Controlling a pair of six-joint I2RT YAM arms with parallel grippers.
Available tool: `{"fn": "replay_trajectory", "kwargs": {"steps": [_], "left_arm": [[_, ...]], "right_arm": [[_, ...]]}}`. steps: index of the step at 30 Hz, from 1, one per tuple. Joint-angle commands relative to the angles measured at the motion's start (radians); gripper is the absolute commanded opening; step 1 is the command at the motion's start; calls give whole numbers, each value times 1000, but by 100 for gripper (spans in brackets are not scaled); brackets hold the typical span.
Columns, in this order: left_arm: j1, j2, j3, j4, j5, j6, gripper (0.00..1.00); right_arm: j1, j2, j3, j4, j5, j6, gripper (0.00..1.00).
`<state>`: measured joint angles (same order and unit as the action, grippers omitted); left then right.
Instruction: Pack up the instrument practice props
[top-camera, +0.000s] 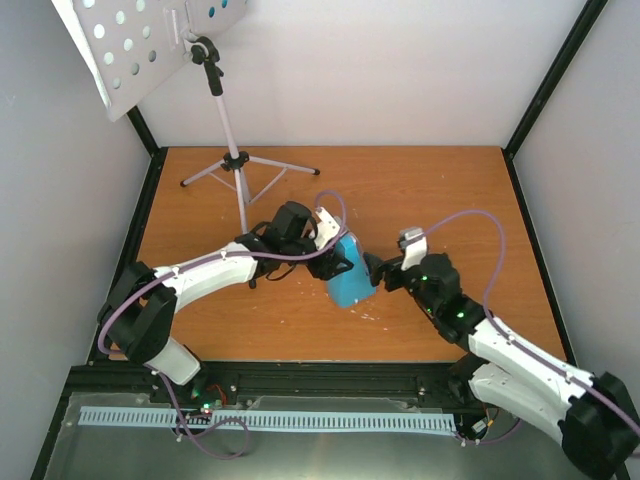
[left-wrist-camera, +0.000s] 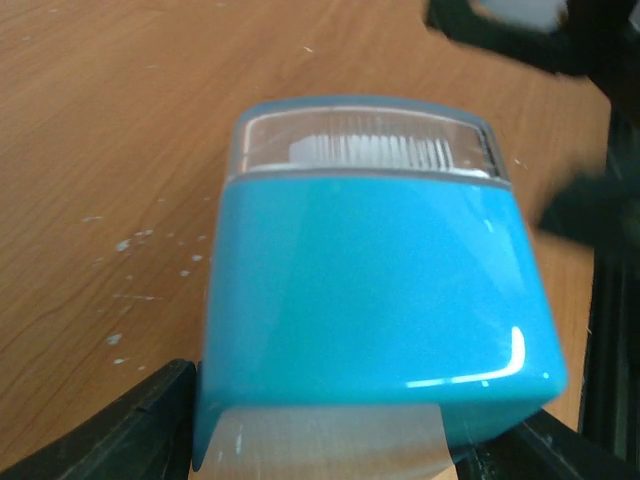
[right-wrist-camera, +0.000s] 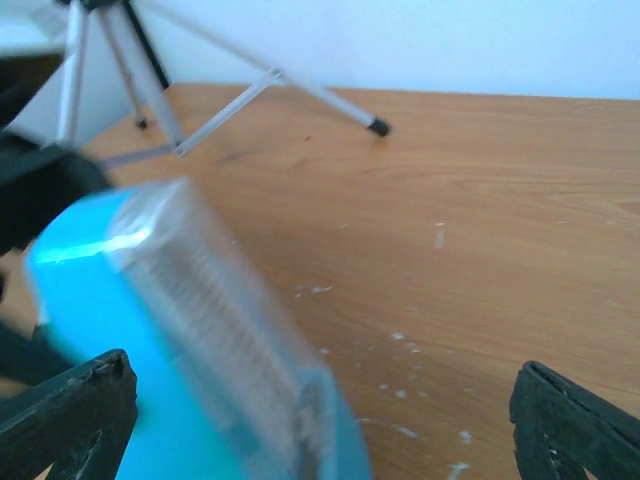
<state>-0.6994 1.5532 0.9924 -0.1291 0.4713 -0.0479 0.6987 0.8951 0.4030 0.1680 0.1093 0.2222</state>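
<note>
The light-blue metronome (top-camera: 350, 281) with its clear cover is tilted over the middle of the table. My left gripper (top-camera: 337, 258) is shut on it; in the left wrist view the metronome (left-wrist-camera: 370, 280) fills the space between the black fingers (left-wrist-camera: 120, 435). My right gripper (top-camera: 377, 272) is open just right of it; in the right wrist view the blurred metronome (right-wrist-camera: 170, 340) sits by the left finger (right-wrist-camera: 65, 415), with the right finger far apart. The white perforated music stand (top-camera: 125, 45) on its grey tripod (top-camera: 240, 165) stands at the back left. Blue shows in some of its holes.
The wooden table (top-camera: 450, 200) is enclosed by white walls and black frame posts (top-camera: 555, 75). The tripod legs (right-wrist-camera: 270, 80) spread across the back left of the table. A black rail (top-camera: 300, 378) runs along the near edge.
</note>
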Motion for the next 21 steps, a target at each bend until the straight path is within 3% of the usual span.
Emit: {"fn": "replay_trajectory", "kwargs": {"steps": [1,5,8,12,14,21], "left_arm": [[-60,-41,33,-6,4,117,36],[-65,-37,24,0,19,121,44],[-69,-23,28,-6,15,114,57],[-69,-54,6,47,27,86,88],[-69,-94,-12,83,43,60,98],[6,-276,-43,92,99,-52,99]], "right_arm": [[-163,-117,-64,18,-207,55,100],[-279,-200,-101,28,-346,96,100],[-331,-235,-111,21,-431,111,100],[-356,-245,-113,37,-546,116,100],[-359,-237,-112,64,-593,125,100],[-363,-90,-16,115,-794,75,100]]}}
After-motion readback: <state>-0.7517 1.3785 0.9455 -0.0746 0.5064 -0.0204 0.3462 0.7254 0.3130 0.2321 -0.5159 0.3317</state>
